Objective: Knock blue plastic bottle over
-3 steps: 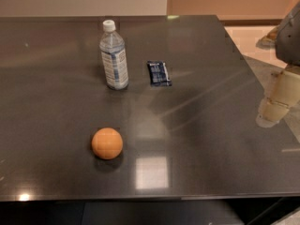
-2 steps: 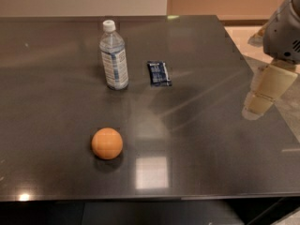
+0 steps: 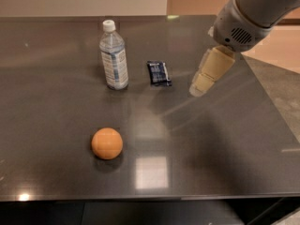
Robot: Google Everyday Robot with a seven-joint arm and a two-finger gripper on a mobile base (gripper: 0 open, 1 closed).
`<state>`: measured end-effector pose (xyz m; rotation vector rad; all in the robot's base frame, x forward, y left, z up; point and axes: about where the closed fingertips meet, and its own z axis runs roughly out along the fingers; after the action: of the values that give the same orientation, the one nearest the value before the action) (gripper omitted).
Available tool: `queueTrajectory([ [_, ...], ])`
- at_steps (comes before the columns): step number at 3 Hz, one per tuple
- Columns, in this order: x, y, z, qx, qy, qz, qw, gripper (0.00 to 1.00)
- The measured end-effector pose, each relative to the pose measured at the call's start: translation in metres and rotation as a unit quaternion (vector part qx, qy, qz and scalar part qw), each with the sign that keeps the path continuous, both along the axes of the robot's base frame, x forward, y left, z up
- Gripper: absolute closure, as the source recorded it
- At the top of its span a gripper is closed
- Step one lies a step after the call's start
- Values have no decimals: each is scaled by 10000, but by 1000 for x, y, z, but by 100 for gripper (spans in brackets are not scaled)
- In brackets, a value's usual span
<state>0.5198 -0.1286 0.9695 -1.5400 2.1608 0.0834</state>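
The blue plastic bottle (image 3: 114, 56) stands upright on the dark table (image 3: 56, 125), at the back left of centre. It is clear, with a white cap and a blue-and-white label. My gripper (image 3: 198, 89) hangs over the table to the right of the bottle, well apart from it, with a flat dark blue packet (image 3: 159, 73) between them. Its cream fingers point down and to the left.
An orange ball (image 3: 107, 143) lies in front of the bottle, nearer the table's front edge. The grey arm housing (image 3: 243, 22) reaches in from the upper right. The table's right edge runs diagonally at the right.
The gripper and arm have moved left over the table, from beyond the right edge toward the packet and bottle. The bottle, packet and ball have not moved.
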Motion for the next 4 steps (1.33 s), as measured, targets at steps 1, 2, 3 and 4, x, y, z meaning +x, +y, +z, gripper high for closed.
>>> queueTrajectory([
  [1,31,36,-2,487,-160,10,9987,0],
  [2,53,71,-8,943,-213,67,9953,0],
  [3,75,110,-16,1320,-220,119,9909,0],
  [4,99,143,-21,1640,-195,77,9862,0],
])
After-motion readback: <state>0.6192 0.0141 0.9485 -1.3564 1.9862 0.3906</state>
